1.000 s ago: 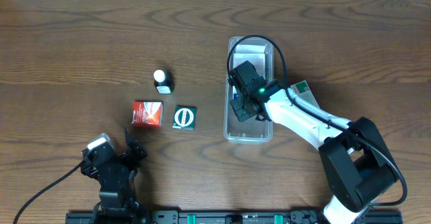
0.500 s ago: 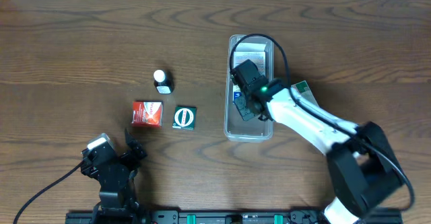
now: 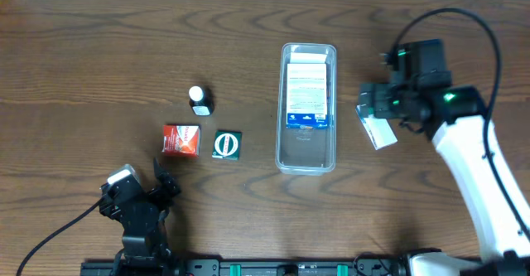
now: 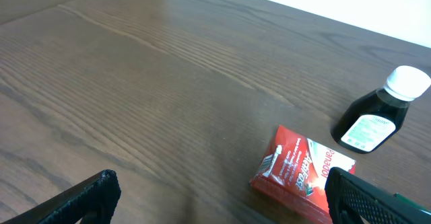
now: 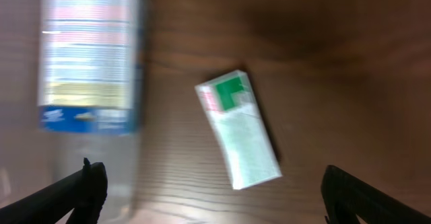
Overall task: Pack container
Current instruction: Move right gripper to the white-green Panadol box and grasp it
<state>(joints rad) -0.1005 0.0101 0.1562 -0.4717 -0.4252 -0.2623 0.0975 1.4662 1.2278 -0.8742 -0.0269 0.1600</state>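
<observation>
The container [image 3: 306, 156], a long clear tub, lies in the middle of the table with a white and blue box [image 3: 306, 95] flat inside it. In the blurred right wrist view, the container [image 5: 94, 167] and that box [image 5: 91, 56] are at the left. My right gripper [image 3: 375, 114] hangs open to the container's right, above a white and green box [image 3: 379, 133]. That box [image 5: 239, 130] lies between and ahead of the spread fingers [image 5: 87, 190]. My left gripper [image 3: 163, 181] rests open at the front left, empty.
A dark bottle with a white cap [image 3: 199, 100], a red box [image 3: 181, 140] and a green box [image 3: 226, 144] lie left of the container. In the left wrist view, the red box [image 4: 303, 170] and bottle [image 4: 380, 113] are ahead to the right.
My right gripper opened, left the white and blue box in the container, and moved out to the right over the white and green box. The left arm has not moved.
</observation>
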